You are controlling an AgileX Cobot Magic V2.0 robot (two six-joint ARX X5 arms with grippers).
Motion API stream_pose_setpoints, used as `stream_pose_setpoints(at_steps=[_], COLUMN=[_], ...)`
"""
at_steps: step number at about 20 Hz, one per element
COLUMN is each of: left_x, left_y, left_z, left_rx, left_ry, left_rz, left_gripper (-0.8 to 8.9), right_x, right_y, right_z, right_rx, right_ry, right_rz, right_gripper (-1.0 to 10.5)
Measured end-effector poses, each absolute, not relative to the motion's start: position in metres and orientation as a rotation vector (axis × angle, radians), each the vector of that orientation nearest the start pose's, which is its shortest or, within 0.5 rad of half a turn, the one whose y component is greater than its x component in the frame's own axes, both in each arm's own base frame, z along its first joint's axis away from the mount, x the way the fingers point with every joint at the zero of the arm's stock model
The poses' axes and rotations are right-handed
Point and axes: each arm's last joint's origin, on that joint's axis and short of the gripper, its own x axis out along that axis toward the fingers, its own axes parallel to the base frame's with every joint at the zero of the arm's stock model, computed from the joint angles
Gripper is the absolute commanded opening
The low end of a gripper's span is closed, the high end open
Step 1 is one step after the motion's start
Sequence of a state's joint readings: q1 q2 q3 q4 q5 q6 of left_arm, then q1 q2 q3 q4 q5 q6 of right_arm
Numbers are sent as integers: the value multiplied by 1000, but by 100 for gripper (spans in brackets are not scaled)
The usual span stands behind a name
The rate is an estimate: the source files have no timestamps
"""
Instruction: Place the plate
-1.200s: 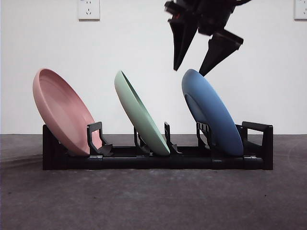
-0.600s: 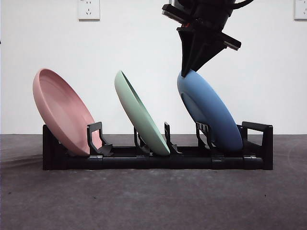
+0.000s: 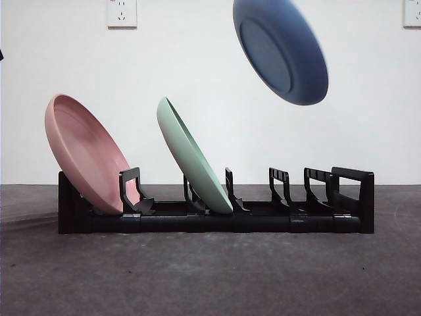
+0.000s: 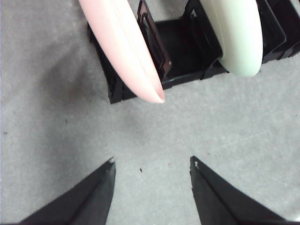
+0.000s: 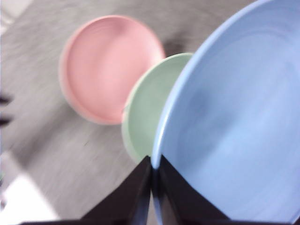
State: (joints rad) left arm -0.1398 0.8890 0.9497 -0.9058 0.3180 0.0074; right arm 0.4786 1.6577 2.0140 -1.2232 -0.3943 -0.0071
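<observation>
Blue plate [image 3: 281, 49], round, smooth and glossy, up in the air near the top of the front view, well above the black rack [image 3: 217, 214]. Tilted, underside and foot ring facing left. Rim pinched between the right claw's [image 5: 153, 176] two closed jaws.

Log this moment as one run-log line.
right end effector: shut on blue plate, lifted above rack | left end effector: open, idle

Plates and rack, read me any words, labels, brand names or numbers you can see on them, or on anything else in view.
None: no readable text on the pink plate, green plate, blue plate, black rack, or the wall socket.
</observation>
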Motion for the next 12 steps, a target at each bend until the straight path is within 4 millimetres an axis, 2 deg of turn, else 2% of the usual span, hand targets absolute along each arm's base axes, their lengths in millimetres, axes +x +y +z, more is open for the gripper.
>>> stream_pose_setpoints(at_steps=[4,6,8,12], left_x=[155,155,155,156], left_y=[-31,-31,-31,-31], left_z=[312,312,312,313], left_rx=[-68,-68,-68,-68], left_ry=[842,841,841,838], left_rz=[-433,-433,-433,-434], left_gripper=[251,251,251,251], right_x=[237,214,189,136], right_y=[154,154,153,150], right_z=[443,439,425,381], right_rx=[-129,-171,-236,-385], right_ry=[871,810,748,660], right_rz=[894,940,961,983], right_gripper=[13,13,13,13])
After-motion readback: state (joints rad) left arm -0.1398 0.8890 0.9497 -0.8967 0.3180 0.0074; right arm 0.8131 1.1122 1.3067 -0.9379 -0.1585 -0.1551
